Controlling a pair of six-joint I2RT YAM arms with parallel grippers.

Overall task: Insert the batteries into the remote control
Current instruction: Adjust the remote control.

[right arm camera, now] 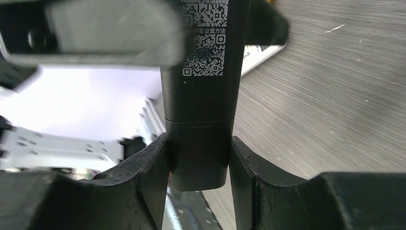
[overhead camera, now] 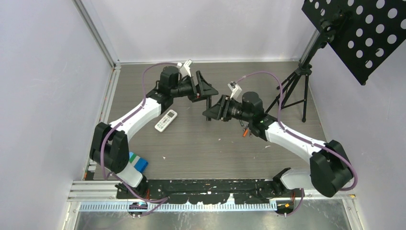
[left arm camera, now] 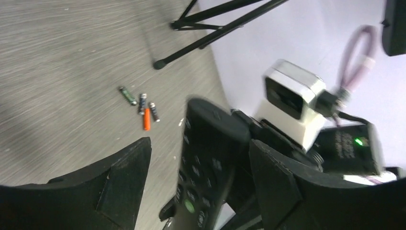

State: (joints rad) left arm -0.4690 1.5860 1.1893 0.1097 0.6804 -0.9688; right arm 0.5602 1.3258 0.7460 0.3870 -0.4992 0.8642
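Note:
A black remote control point(overhead camera: 209, 109) stands upright above the table between my two grippers. My right gripper point(overhead camera: 214, 112) is shut on its lower end; the right wrist view shows the fingers point(right arm camera: 154, 163) pressed on both sides of the remote's back point(right arm camera: 203, 91), which carries QR codes. My left gripper point(overhead camera: 206, 90) is open, its jaws wide on either side of the remote's button face point(left arm camera: 206, 163) with gaps both sides. The batteries point(left arm camera: 142, 106), several dark cells and one orange, lie on the table beyond; the orange one point(overhead camera: 245, 132) lies by my right arm.
A white remote point(overhead camera: 165, 120) lies on the table by my left arm. A black tripod point(overhead camera: 293, 85) with a perforated board point(overhead camera: 364, 33) stands at the back right; its legs point(left arm camera: 210, 33) lie just beyond the batteries. A blue-green object point(overhead camera: 138, 161) sits near the left base.

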